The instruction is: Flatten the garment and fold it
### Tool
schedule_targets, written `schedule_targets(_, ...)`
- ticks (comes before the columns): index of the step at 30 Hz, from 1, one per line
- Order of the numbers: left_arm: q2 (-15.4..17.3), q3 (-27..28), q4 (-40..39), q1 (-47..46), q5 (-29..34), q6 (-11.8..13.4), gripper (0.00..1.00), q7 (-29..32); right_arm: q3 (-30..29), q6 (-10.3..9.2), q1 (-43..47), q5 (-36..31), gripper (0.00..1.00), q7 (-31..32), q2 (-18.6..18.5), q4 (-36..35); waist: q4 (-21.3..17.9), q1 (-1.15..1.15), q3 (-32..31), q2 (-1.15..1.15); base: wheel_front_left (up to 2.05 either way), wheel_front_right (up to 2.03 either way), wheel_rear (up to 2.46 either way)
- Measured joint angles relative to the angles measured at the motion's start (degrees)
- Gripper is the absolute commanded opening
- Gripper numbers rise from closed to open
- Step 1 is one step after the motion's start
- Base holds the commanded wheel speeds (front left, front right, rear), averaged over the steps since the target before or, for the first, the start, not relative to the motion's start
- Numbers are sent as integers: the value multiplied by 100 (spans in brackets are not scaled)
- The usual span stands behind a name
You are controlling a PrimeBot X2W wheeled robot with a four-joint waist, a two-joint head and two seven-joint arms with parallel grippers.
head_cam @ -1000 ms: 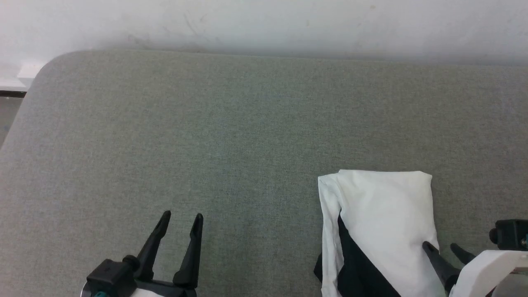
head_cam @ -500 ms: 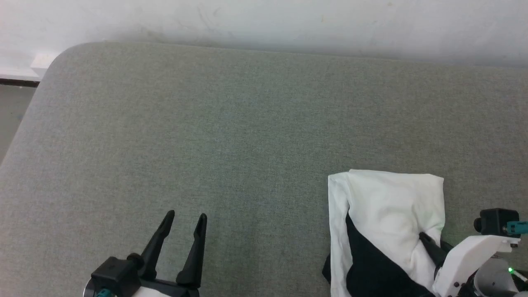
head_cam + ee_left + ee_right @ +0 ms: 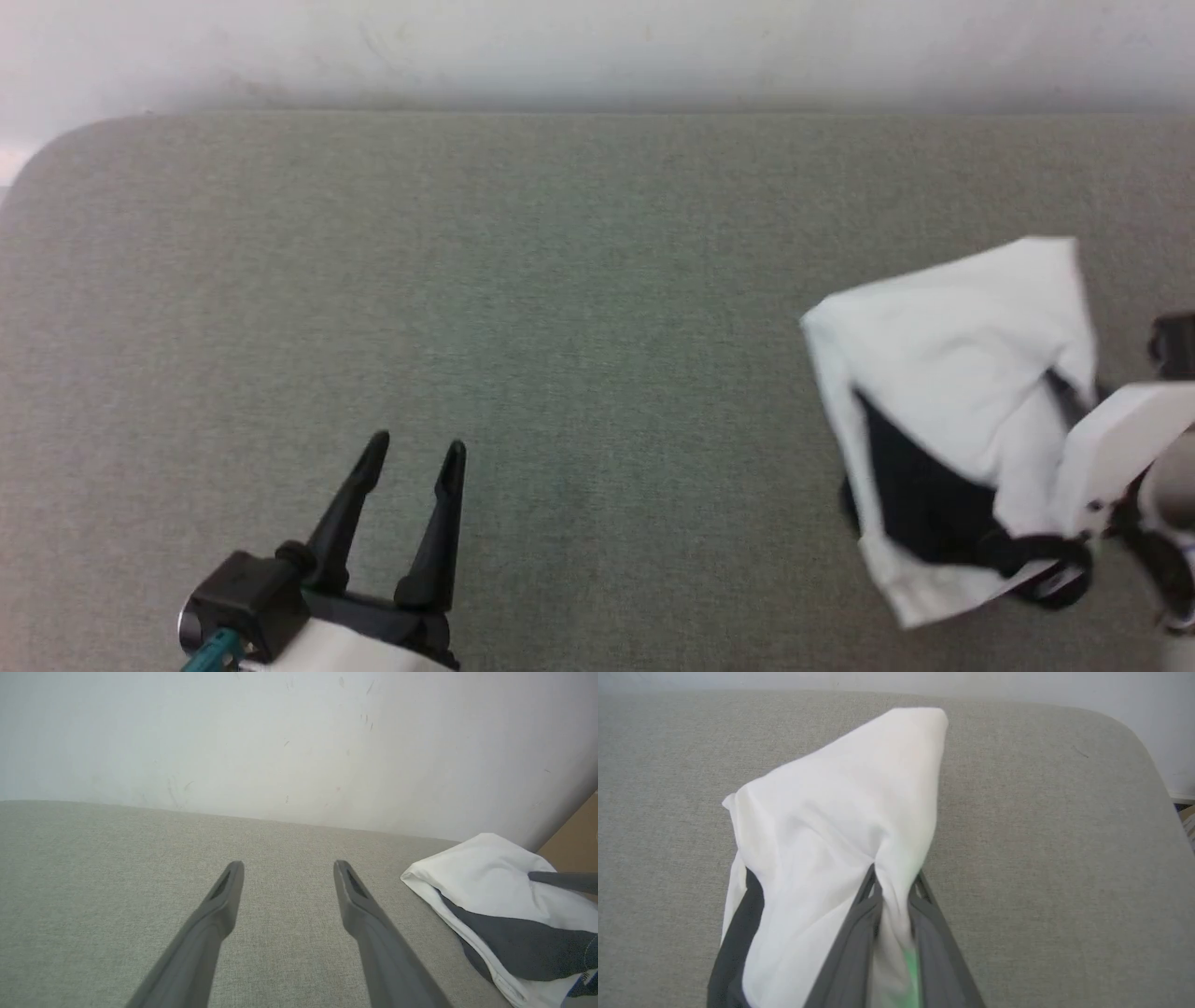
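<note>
the right tool (image 3: pixel 895 877), clamped on white cloth, has hoisted the folded garment (image 3: pixel 952 355) into a tent at 3 o'clock on the counter (image 3: pixel 560 280); moving it away has probably begun. the left tool (image 3: pixel 415 446), prongs apart, hovers at 7 o'clock.

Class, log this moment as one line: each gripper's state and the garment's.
left gripper: open, over padded surface | right gripper: shut on garment | garment: folded, being lifted
</note>
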Motion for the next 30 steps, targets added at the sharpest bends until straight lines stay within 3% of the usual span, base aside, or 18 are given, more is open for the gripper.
schedule_targets(4, 44, 19, -102, -255, 71, 0, 100, 21, -51, 0, -352, -99, 0, 388, -653, -167, -132, 1, 240, 0, 0, 0, 0)
schedule_targets(10, 110, 76, -282, -680, 154, -1, 100, 88, 57, 1, -442, -34, 0, 757, -1984, -246, -298, 1, 702, 0, 0, 0, 0)
schedule_targets(15, 201, 142, -400, -969, 227, -1, 100, 166, -4, 1, -462, 10, 0, 704, -2994, -211, -425, 1, 1143, 0, 0, 0, 0)
schedule_targets(18, 227, 164, -459, -1154, 297, -4, 100, 185, -122, 1, -533, 8, 0, 535, -3401, -41, -490, 1, 1412, 0, 0, 0, 0)
schedule_targets(23, 257, 156, -516, -1436, 392, -9, 100, 218, -276, 1, -568, -25, 0, 182, -3815, 375, -567, 1, 1829, 0, 0, 0, 0)
schedule_targets(30, 267, 92, -545, -1669, 490, -16, 100, 242, -393, 1, -576, -413, 0, -108, -3996, 834, -592, 1, 2254, 0, 0, 0, 0)
